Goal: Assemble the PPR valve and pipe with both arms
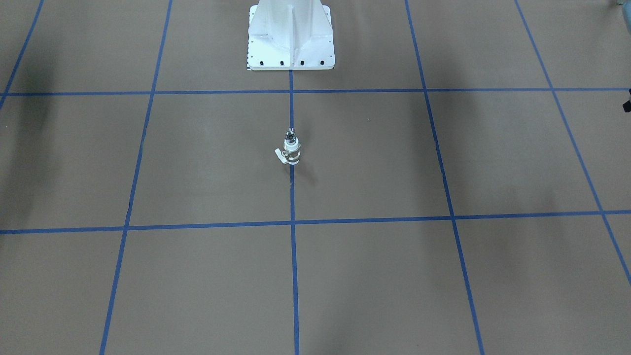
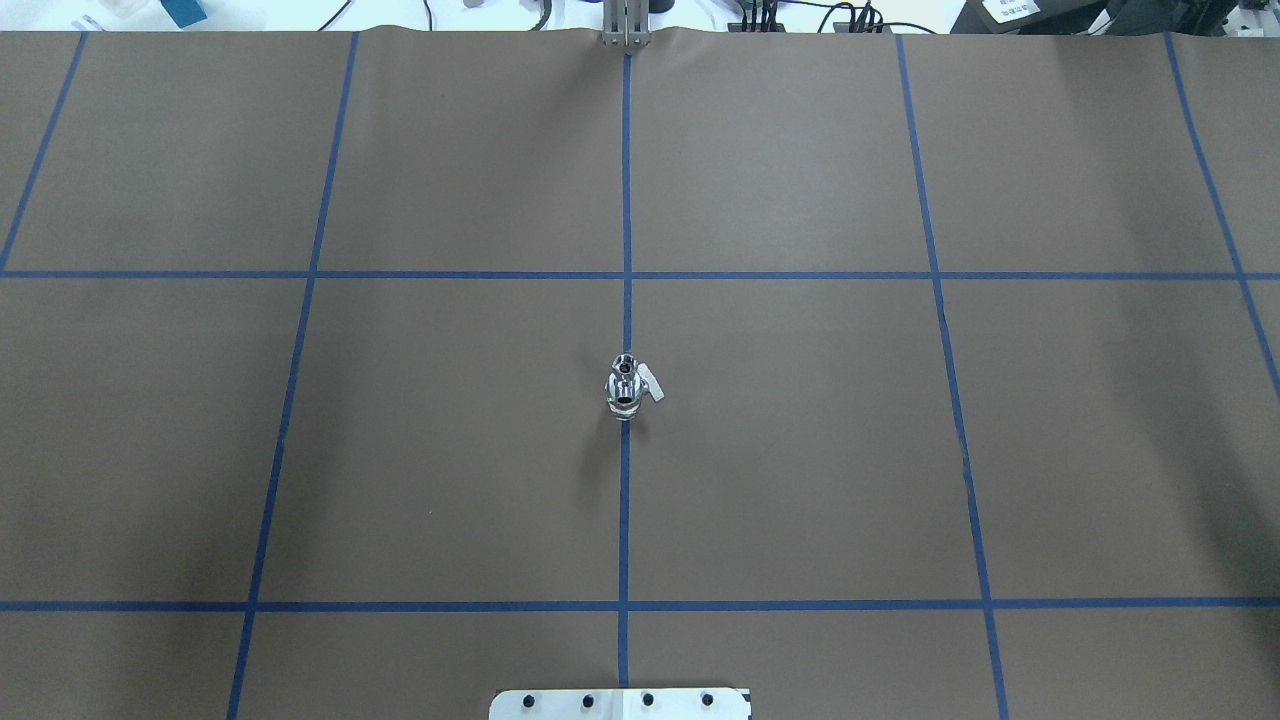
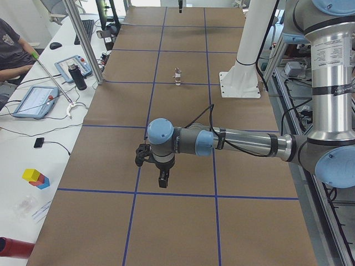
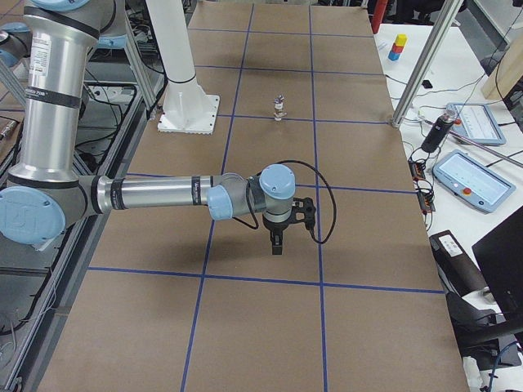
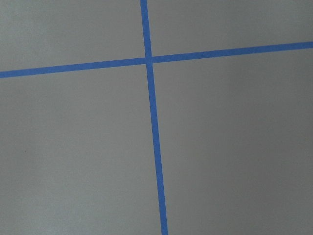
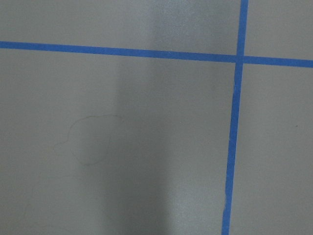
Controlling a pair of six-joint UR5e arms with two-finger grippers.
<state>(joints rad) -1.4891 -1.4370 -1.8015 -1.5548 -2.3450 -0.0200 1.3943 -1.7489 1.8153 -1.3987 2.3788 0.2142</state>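
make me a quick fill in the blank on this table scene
1. The PPR valve stands ____ on the table, not on its side.
2. It sits on a ____ tape line.
3. The pipe sticks out of the valve's ____ end.
4. The bolted pedestal is ____ in colour.
Missing words: upright; blue; top; white.

Blue-gridded brown table (image 2: 450, 450), white-and-silver PPR valve (image 2: 623, 395)

Left arm (image 3: 244, 145): forearm extended horizontally, wrist bent, left gripper (image 3: 162, 183) pointing down; fingers open. Right arm (image 4: 155, 194): matching pose, right gripper (image 4: 276, 247) pointing down; fingers open.
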